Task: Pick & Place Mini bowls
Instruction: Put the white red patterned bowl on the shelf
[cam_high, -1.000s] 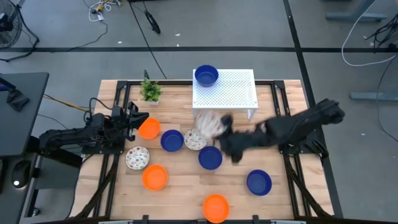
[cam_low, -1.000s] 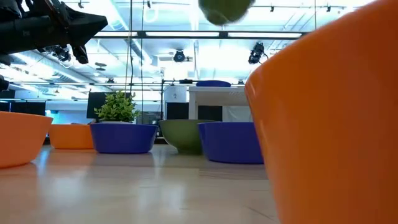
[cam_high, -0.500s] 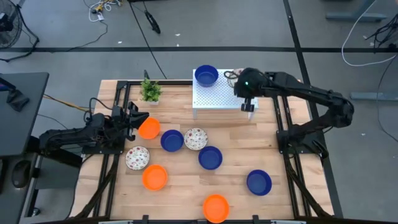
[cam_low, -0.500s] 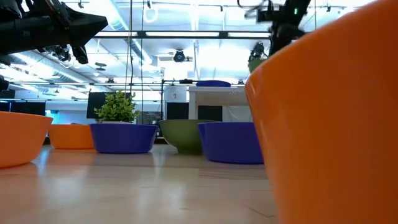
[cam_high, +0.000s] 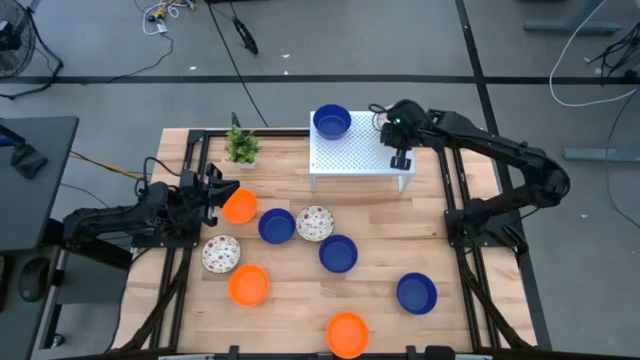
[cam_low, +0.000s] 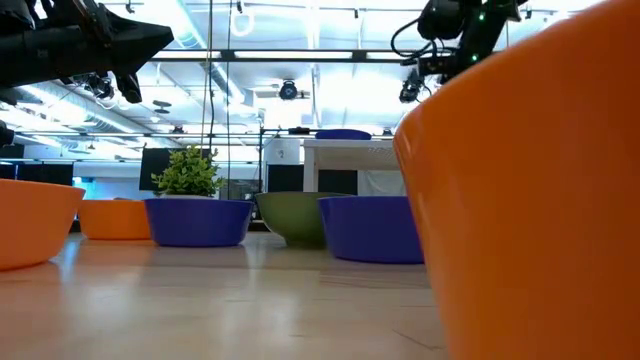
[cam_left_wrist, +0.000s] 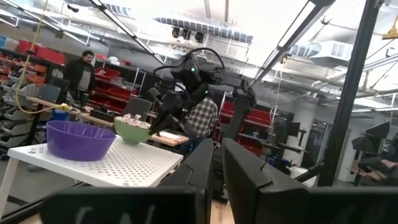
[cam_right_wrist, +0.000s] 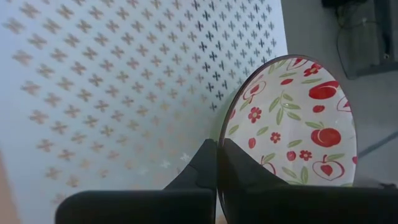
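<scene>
My right gripper (cam_right_wrist: 216, 163), fingers pinched on the rim of a white mini bowl with red fruit-and-flower speckles (cam_right_wrist: 292, 118), hides part of that rim. The bowl's far edge is in view. Its mouth faces up, level over the white perforated rectangular stand (cam_right_wrist: 112, 93), near a glossy blue mini bowl (cam_high: 332, 121). My left gripper (cam_high: 212, 190) waits; grip indiscernible.

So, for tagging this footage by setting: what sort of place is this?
Probably a robotics lab or workshop: exposed ceiling ducts, storage shelves with red bins, and loose cables on the bare grey floor around the wooden table.
</scene>
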